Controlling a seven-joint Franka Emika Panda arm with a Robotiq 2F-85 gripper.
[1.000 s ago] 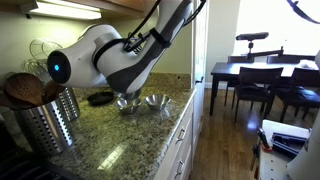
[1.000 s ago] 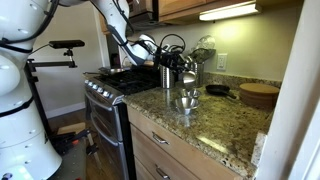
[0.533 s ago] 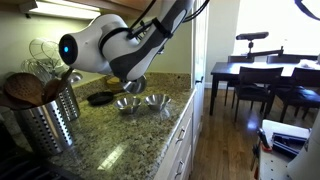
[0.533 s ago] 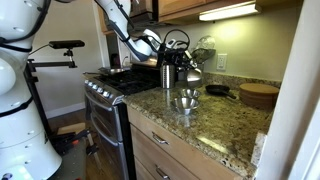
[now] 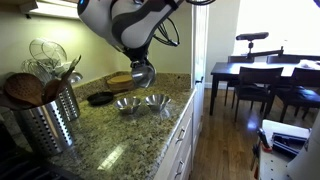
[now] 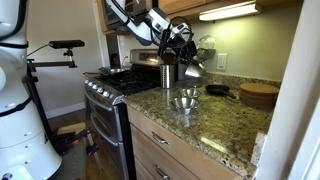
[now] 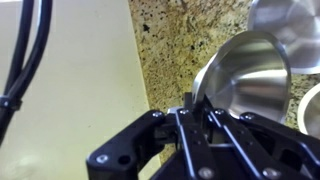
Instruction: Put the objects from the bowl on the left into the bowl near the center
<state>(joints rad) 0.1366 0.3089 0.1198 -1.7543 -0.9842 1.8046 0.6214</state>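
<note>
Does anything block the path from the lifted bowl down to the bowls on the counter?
Nothing visible does. The hand grips the lifted bowl by its rim. Only open air separates it from the two bowls on the counter below.

Item one: small shiny steel bowl (image 7: 245, 75) hung tilted, its rim pinched in my gripper (image 7: 197, 112). Items two and three: second steel bowl (image 5: 125, 104) and third steel bowl (image 5: 155, 101) sat upright, side by side, on the speckled granite counter (image 5: 120, 135).
</note>
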